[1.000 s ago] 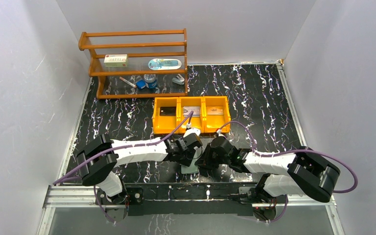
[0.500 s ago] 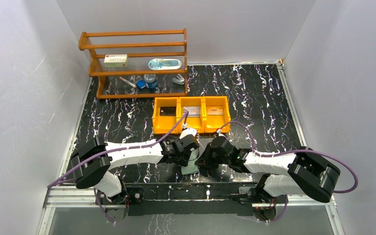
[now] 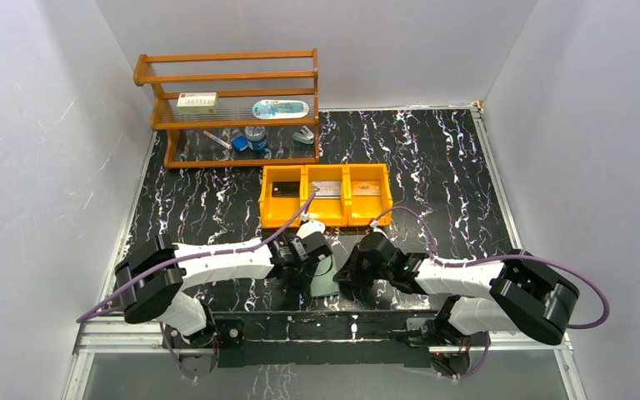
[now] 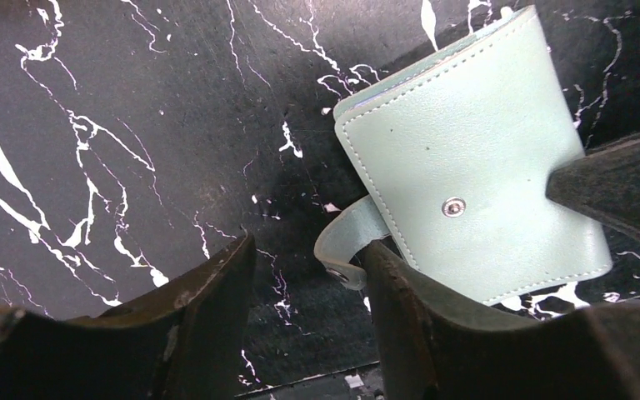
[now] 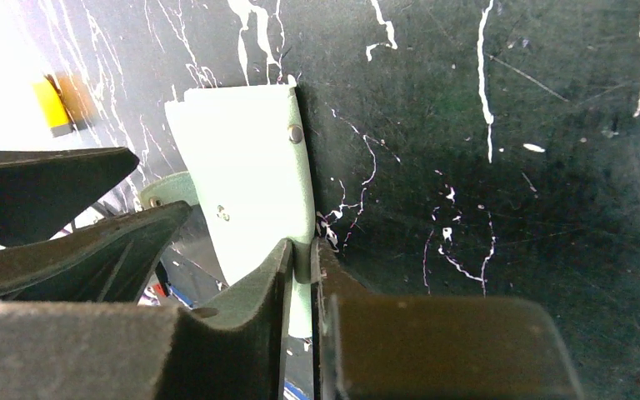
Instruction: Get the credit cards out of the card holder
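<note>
At the near edge of the desk (image 3: 433, 167) the card holder (image 4: 467, 158) lies folded, the right hand (image 5: 302, 254) clamped on its edge and the left hand (image 4: 304, 258) spread empty beside its loose strap (image 4: 346, 242). Three credit cards (image 3: 327, 188) appear to sit in the orange tray (image 3: 325, 222); little looks left.

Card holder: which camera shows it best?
The left wrist view: the card holder is large there, and its outer panel, stitching, snap and loose strap are clear. The right wrist view shows it washed out, its edge pinched by the right gripper. From the top only a small green sliver shows.
</note>
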You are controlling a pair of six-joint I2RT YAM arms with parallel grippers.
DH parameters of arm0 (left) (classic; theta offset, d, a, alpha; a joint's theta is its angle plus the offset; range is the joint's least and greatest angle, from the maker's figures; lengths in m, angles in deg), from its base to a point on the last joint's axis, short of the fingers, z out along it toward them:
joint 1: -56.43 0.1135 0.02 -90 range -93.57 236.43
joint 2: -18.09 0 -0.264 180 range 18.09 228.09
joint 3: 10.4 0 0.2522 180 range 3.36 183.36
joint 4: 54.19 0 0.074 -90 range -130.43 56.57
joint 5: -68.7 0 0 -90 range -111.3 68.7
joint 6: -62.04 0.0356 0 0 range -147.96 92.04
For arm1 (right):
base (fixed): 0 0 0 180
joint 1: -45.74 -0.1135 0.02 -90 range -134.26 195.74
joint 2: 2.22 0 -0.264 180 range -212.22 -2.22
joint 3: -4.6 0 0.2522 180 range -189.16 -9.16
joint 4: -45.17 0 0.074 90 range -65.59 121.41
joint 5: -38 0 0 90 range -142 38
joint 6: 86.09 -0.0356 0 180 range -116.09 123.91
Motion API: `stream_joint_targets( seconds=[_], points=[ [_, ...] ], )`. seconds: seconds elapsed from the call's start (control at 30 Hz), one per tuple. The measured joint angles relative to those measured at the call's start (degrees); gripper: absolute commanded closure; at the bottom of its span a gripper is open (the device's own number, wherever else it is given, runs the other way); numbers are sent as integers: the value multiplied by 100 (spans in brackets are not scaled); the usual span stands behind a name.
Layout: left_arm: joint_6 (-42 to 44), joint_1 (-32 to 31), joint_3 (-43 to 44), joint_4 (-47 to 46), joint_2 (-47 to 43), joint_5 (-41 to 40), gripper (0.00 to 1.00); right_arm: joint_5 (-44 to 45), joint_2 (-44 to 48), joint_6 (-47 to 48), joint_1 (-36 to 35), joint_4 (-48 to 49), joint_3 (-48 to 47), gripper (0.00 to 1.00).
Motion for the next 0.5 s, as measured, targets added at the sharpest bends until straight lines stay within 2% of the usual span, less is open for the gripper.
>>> stream_joint_targets(
  seconds=[0.4,0.5],
  points=[
    [-238,0,-328,-361,-144,129,51,0,-4,59,0,-66,-33,79],
    [-343,0,-382,-402,-144,111,48,-2,-7,61,0,-74,-35,79]
  ],
)
